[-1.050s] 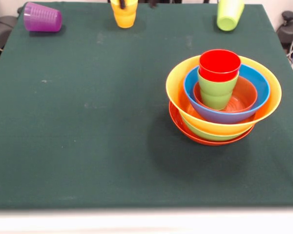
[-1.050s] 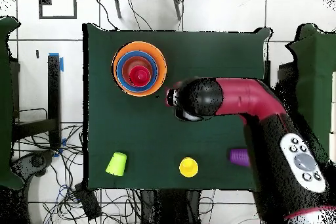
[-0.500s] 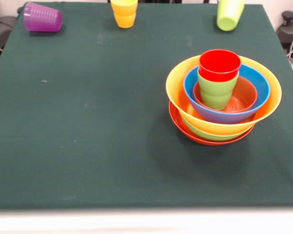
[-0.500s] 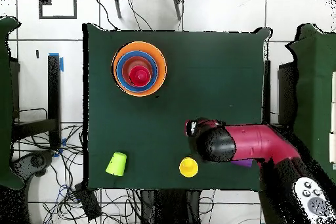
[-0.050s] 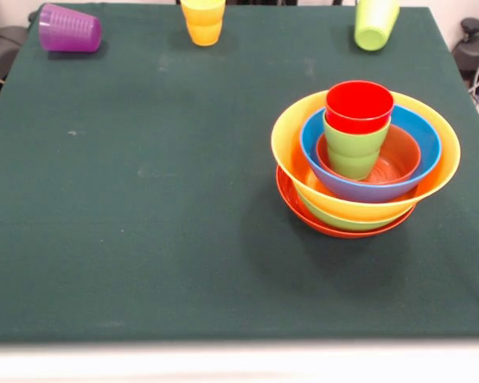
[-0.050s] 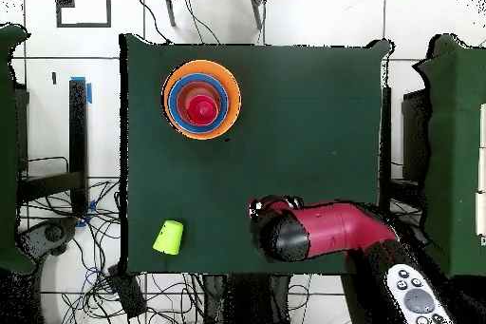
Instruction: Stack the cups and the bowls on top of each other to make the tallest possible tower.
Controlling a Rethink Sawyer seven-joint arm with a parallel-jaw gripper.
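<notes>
The tower (image 5: 365, 163) of nested bowls, topped by a green cup and a red cup (image 5: 359, 105), is seen on the green counter (image 5: 144, 199). Purple, yellow and green cups lie along the far edge. The tool's state cannot be told.

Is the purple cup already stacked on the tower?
No: in the front view the purple cup lies on its side at the table's far corner, apart from the tower, whose top is the red cup.

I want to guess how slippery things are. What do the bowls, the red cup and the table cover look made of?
The bowls look like glossy hard plastic: bright highlights on the rims. The red cup seems the same smooth plastic. The dark green table cover looks like matte cloth, perhaps felt: no shine, faint scuffs.
</notes>
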